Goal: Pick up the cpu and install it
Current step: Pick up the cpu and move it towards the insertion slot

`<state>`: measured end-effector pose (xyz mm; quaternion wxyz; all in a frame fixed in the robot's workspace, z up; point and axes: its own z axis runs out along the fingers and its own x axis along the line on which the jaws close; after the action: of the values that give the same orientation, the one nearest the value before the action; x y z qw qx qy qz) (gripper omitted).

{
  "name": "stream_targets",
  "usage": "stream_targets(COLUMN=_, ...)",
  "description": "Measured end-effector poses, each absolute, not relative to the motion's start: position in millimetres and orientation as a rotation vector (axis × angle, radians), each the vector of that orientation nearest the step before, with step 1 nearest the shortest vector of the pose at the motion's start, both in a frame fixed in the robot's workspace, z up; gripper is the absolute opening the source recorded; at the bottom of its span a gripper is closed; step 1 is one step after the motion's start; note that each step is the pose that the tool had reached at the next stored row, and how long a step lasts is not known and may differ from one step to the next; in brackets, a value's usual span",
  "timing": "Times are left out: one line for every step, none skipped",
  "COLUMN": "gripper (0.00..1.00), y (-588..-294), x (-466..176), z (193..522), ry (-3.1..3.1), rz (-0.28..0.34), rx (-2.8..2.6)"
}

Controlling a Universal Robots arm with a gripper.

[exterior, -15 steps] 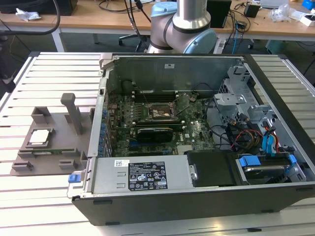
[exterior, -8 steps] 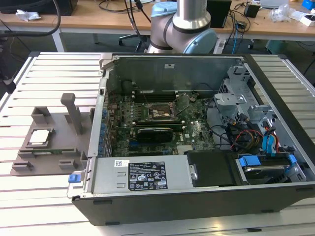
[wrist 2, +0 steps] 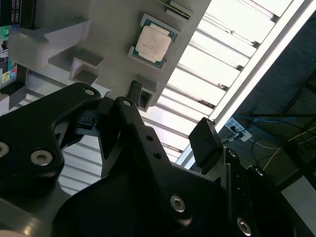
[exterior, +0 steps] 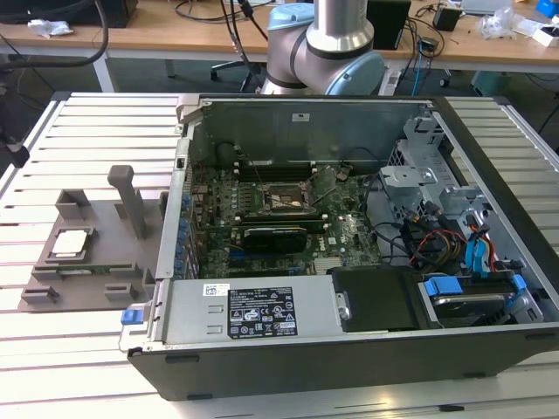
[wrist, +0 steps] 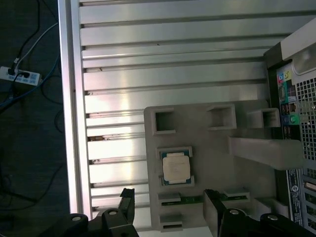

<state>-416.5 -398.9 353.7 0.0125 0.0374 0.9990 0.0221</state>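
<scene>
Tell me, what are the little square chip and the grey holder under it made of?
The chip looks metal on top: silvery with a dull shine. The holder looks like plastic, matte grey, in blocky shapes, though I can't be sure.

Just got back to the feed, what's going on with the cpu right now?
The cpu lies in its grey holder on the slatted table, beside the open PC case. The arm's claw hangs over the holder, open and empty, near the cpu but not gripping it. Nothing has been picked up yet.
</scene>
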Motion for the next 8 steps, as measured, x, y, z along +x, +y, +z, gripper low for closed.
stream_targets(gripper=0.66, y=-398.9, x=-416.5, z=353.4, ry=3.114, rz=0.069, rx=0.117)
stream_targets(gripper=0.66, y=-398.9, x=-416.5, z=353.1, ry=3.114, rz=0.069, rx=0.117)
stream_targets(gripper=0.66, y=-398.9, x=-416.5, z=352.9, ry=3.114, rz=0.069, rx=0.117)
stream_targets(gripper=0.66, y=-398.9, x=-416.5, z=352.5, ry=3.114, rz=0.069, rx=0.117)
stream_targets(gripper=0.66, y=-398.9, x=-416.5, z=351.9, ry=3.114, rz=0.069, rx=0.117)
stream_targets(gripper=0.66, y=-398.8, x=-416.5, z=351.5, ry=3.114, rz=0.069, rx=0.117)
stream_targets(gripper=0.66, y=-398.9, x=-416.5, z=351.2, ry=3.114, rz=0.069, rx=0.116)
stream_targets(gripper=0.66, y=-398.8, x=-416.5, z=350.6, ry=3.114, rz=0.069, rx=0.117)
